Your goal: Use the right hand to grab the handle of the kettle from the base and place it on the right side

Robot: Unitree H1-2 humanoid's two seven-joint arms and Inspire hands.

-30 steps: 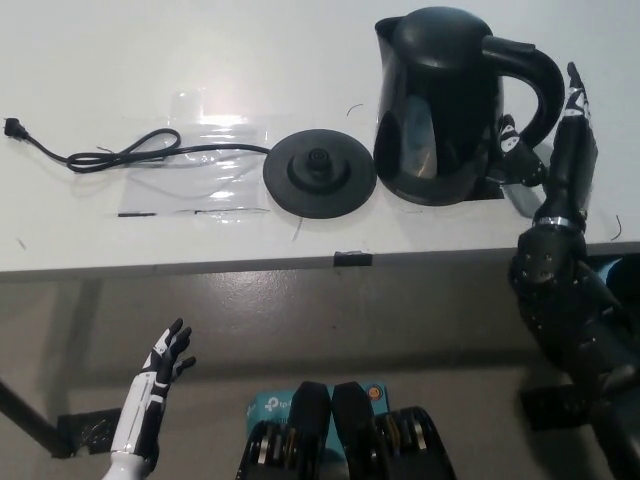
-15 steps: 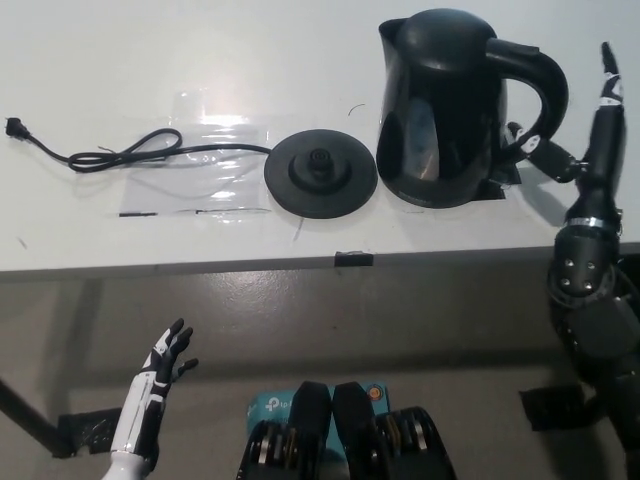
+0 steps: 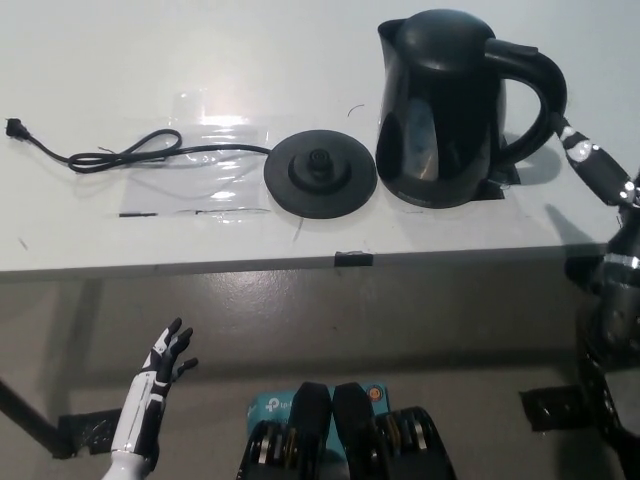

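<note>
Our black right hand (image 3: 598, 172) pulls away empty, fingers apart, just right of the glossy black plastic kettle (image 3: 450, 105) on the white table (image 3: 150, 60).

black kettle (image 3: 450, 110) upright, just right of base (image 3: 320, 174)

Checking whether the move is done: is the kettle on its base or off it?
Off. The kettle stands upright on the table, right of the empty base; the right hand is just pulling away from its handle.
</note>
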